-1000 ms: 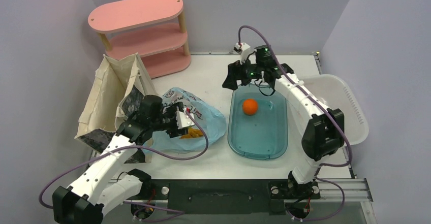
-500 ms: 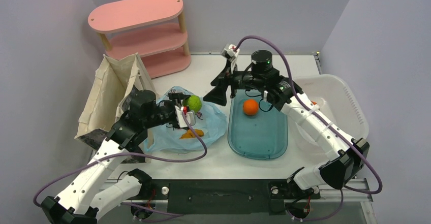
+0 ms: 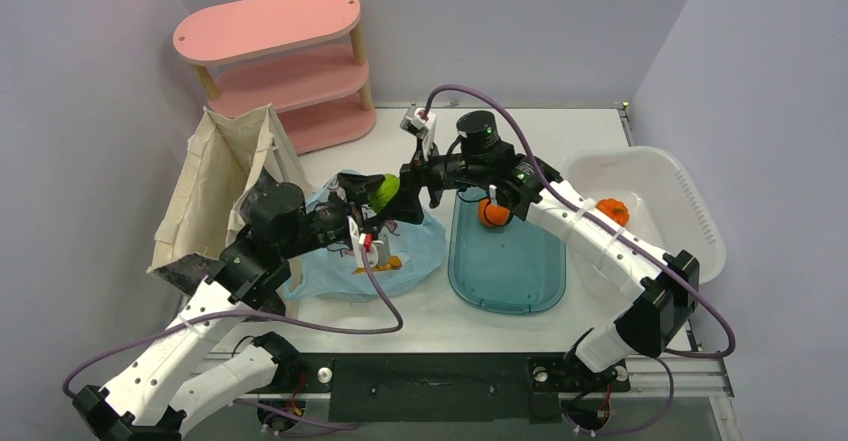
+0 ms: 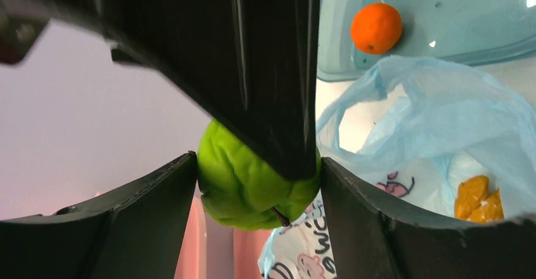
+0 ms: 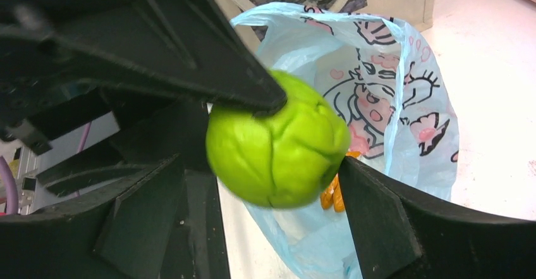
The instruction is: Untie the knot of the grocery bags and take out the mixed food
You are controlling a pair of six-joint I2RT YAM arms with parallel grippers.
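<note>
The light blue grocery bag [image 3: 420,246] lies open on the table, with orange pieces [image 3: 385,263] inside it. Above the bag my left gripper [image 3: 372,204] is shut on a round green fruit [image 3: 383,190]; in the left wrist view its fingers [image 4: 161,209] press both sides of the green fruit [image 4: 253,190]. My right gripper [image 3: 398,193] reaches in from the right, open, with its jaws standing round the green fruit [image 5: 278,147] and a gap on one side. An orange fruit [image 3: 490,212] sits in the teal tub [image 3: 510,276].
A beige canvas tote [image 3: 215,181] stands left of the bag and a pink shelf [image 3: 280,51] at the back left. A white basin [image 3: 690,211] at the right holds another orange thing [image 3: 611,209].
My left gripper has lifted the green fruit out of the bag. My right arm has swung left from over the teal tub, and its open jaws now flank the fruit.
</note>
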